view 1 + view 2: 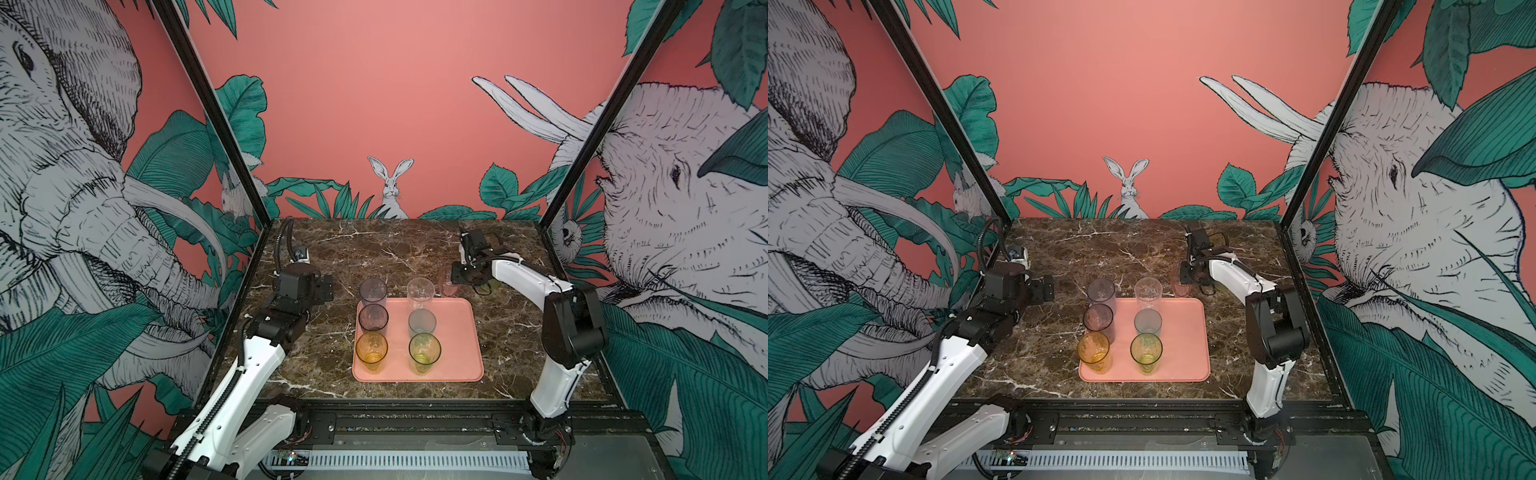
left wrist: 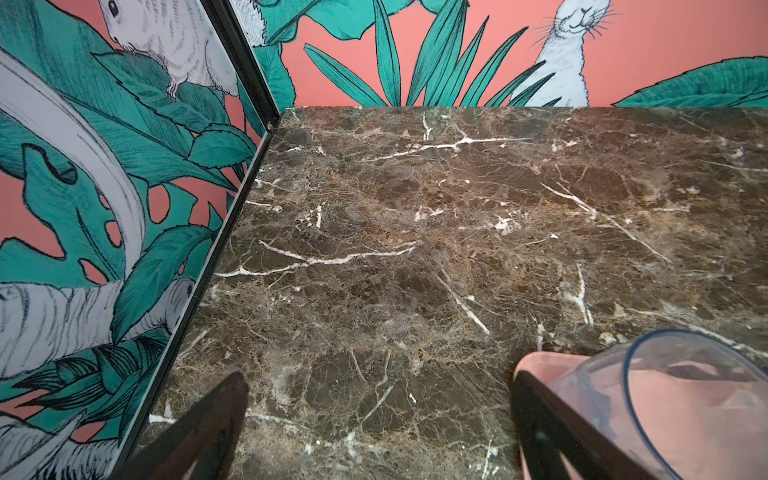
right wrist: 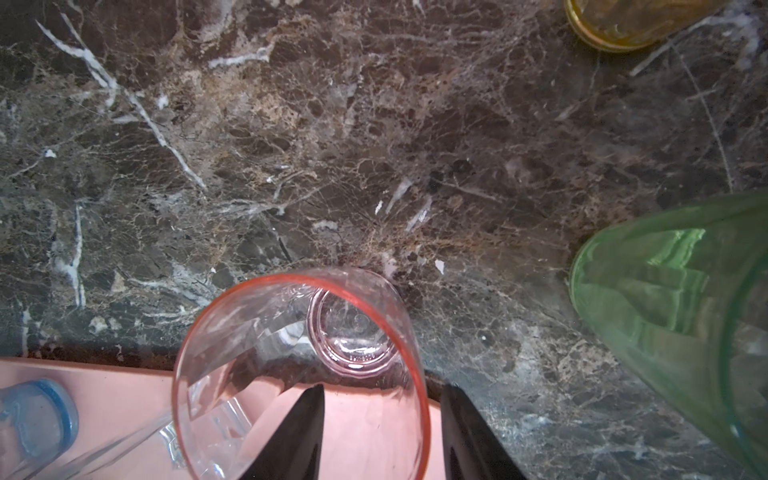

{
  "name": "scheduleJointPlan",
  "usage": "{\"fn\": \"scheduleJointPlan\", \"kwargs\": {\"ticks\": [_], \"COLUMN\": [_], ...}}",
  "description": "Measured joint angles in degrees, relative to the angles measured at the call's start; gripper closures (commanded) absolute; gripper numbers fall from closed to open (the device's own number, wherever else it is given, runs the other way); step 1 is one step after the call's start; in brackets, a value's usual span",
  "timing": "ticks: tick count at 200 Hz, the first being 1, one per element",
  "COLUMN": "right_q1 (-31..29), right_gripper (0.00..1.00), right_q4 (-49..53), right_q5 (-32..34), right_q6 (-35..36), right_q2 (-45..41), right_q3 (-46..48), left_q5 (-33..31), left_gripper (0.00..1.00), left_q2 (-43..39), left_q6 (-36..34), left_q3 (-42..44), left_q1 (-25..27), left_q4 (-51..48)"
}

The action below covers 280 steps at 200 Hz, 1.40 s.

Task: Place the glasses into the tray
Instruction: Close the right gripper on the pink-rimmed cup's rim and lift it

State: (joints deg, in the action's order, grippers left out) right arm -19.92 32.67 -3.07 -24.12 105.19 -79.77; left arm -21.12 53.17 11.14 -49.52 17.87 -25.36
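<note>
The brown marble table (image 1: pixel 515 332) holds a flat salmon-pink tray (image 1: pixel 455 336) with six see-through glasses (image 1: pixel 373 318) standing in it. A pink see-through glass (image 3: pixel 257 353) stands on the table, just beside the tray's far edge. The right gripper (image 3: pixel 382 388) has its jaws apart, one inside the pink glass's rim and one outside. The left gripper (image 2: pixel 378 376) has its jaws spread wide, holding nothing.

Coral walls (image 1: pixel 374 83) printed with elephants (image 1: pixel 62 187), a rabbit (image 1: pixel 391 187) and teal leaves (image 1: pixel 245 112) enclosed a dark brown, white-veined marble tabletop (image 1: pixel 374 253); black posts (image 1: pixel 209 104) rose at its far corners.
</note>
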Motion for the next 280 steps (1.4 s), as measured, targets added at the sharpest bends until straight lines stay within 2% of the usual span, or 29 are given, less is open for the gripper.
{"fn": "scheduleJointPlan", "kwargs": {"ticks": [52, 127, 205, 280], "right_q1": [0.33, 0.59, 0.96, 1.25], "right_gripper": [0.70, 0.81, 1.00, 1.00], "right_q4": [-0.48, -0.72, -0.59, 2.78], "right_q5": [-0.96, -1.70, -2.32, -2.32], "right_q6": [-0.35, -0.70, -0.98, -0.70], "right_q2": [0.00, 0.63, 0.63, -3.69], "right_q3": [0.00, 0.02, 0.02, -0.02], "left_q5": [1.84, 2.71, 3.87, 3.96], "left_gripper": [0.01, 0.01, 0.01, 0.01], "left_q2": [0.02, 0.37, 1.70, 1.88], "left_q6": [1.31, 2.23, 2.86, 2.91], "left_q3": [0.00, 0.00, 0.00, 0.02], "left_q1": [-0.94, -1.05, -1.05, -1.05], "left_q4": [-0.11, -0.61, -1.36, -1.31]}}
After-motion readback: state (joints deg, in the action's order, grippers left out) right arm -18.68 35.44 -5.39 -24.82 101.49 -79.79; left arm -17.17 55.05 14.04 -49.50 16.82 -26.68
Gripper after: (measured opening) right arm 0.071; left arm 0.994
